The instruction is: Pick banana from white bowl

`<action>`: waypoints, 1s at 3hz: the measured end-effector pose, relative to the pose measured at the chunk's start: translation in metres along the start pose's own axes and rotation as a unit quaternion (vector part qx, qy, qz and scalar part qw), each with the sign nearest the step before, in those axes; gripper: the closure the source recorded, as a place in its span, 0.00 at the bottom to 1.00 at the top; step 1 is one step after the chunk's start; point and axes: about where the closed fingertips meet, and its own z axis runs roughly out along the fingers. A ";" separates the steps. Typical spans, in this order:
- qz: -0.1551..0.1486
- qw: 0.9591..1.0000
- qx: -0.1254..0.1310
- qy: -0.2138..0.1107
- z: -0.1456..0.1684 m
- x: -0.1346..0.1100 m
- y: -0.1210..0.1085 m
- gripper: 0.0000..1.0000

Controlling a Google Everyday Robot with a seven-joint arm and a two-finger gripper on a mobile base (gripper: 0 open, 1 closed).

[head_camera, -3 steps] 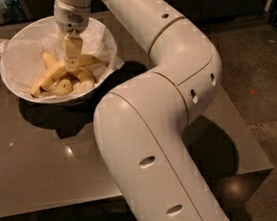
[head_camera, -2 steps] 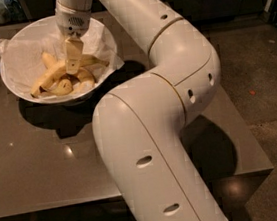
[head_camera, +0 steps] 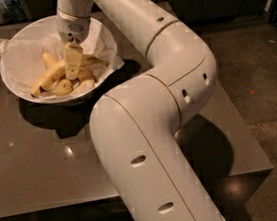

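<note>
Gripper (head_camera: pixel 74 74) low inside white bowl (head_camera: pixel 9 80), right at banana (head_camera: pixel 49 79); whether apart or clamped on it, cannot tell. Banana lying on paper lining (head_camera: pixel 25 53), not lifted. Reach looks done; secure grasp and lift-out remain

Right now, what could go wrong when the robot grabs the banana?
The gripper hangs low inside the white bowl, among the fruit. The banana lies packed against shorter bananas, so the robot might grab the wrong one. Crumpled paper lines the bowl and could get pinched and lifted too.
</note>
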 end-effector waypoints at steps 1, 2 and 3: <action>0.003 1.000 -0.009 -0.001 0.006 0.000 0.002 0.37; 0.003 1.000 -0.010 -0.001 0.007 0.000 0.002 0.55; 0.003 1.000 -0.010 -0.001 0.007 0.000 0.002 0.78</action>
